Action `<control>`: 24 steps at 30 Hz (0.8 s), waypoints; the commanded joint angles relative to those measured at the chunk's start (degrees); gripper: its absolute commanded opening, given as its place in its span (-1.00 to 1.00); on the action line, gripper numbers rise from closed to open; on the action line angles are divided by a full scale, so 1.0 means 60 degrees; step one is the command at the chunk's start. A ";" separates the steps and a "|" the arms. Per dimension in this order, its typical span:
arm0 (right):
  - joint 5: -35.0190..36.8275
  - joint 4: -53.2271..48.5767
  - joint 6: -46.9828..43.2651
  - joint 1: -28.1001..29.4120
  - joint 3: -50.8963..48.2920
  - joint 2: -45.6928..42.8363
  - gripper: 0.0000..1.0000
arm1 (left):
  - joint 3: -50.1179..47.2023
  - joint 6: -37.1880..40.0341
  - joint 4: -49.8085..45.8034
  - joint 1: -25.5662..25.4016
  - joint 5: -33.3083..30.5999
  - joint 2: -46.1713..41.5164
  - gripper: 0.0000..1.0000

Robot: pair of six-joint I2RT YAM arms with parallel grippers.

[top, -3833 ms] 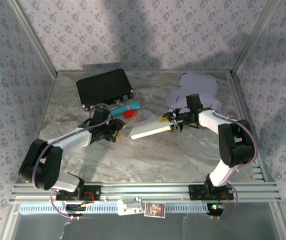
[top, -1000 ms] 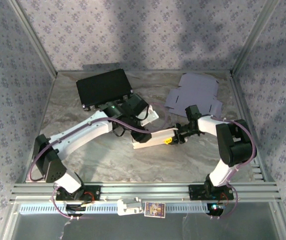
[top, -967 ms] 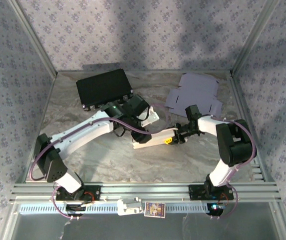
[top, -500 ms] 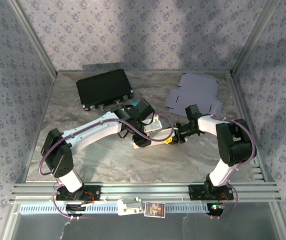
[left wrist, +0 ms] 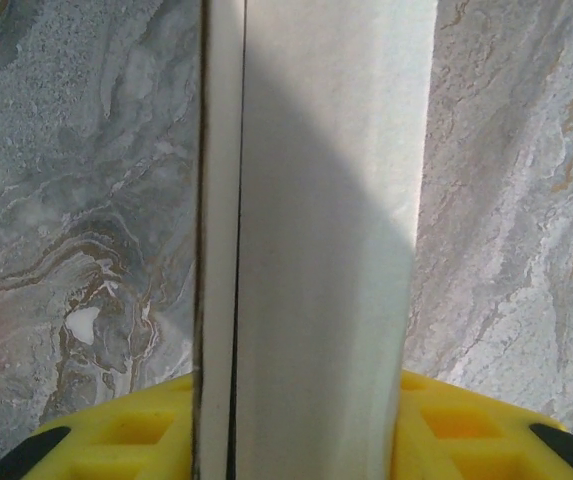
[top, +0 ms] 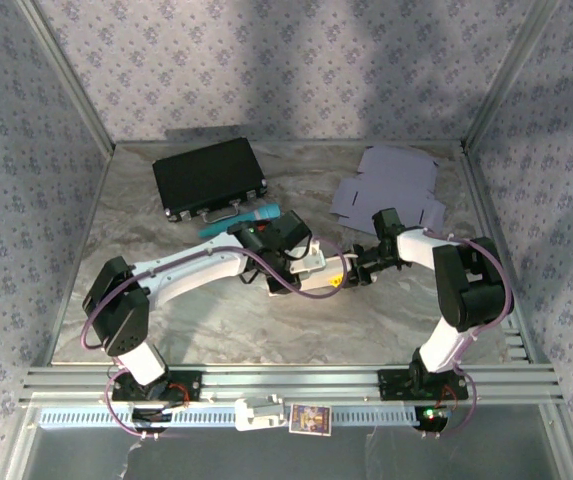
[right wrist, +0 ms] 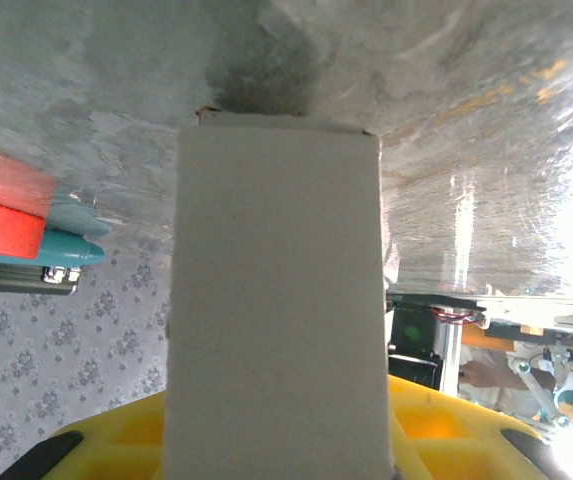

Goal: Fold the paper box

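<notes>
The white paper box point(top: 323, 281) lies partly folded between my two grippers near the table's middle. My left gripper point(top: 303, 262) is on its left end. In the left wrist view the box point(left wrist: 316, 200) runs straight up between the yellow fingers point(left wrist: 116, 435), with a dark seam down its left side, and the left gripper point(left wrist: 301, 440) is shut on it. My right gripper point(top: 350, 274) holds the right end. In the right wrist view the box point(right wrist: 276, 300) stands between the yellow fingers point(right wrist: 126, 440), and the right gripper point(right wrist: 276, 450) is shut on it.
A black case point(top: 209, 175) lies at the back left, with a teal pen point(top: 238, 219) just in front of it. Flat lavender cardboard sheets point(top: 391, 185) lie at the back right. A red block point(right wrist: 1, 205) sits by the teal pen point(right wrist: 36, 250).
My left arm has swung toward the near right and its gripper has come onto the box's left end. The teal pen has come back into sight behind it. The right arm has come down a little and toward the near side, turning its gripper.
</notes>
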 commanded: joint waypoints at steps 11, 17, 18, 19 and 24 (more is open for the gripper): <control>0.0824 -0.1748 -0.1342 -0.0434 0.0795 -0.0204 0.18 | -0.0023 0.0098 0.0022 -0.0065 -0.0099 -0.0309 -0.36; 0.2498 -0.4474 -0.4129 -0.0922 0.2336 -0.1074 0.42 | -0.0023 0.0244 -0.0097 -0.0065 -0.0234 -0.0401 -0.36; 0.2926 -0.4895 -0.4655 -0.1075 0.2470 -0.1355 0.42 | -0.0058 0.0283 -0.0115 -0.0065 -0.0236 -0.0425 -0.36; 0.3290 -0.5127 -0.5059 -0.1241 0.2571 -0.1670 0.42 | -0.0078 0.0319 -0.0165 -0.0053 -0.0238 -0.0468 -0.36; 0.5335 -0.5301 -0.7430 -0.1507 0.2886 -0.3467 0.23 | -0.0248 0.0502 -0.0384 0.0044 -0.0306 -0.0762 -0.36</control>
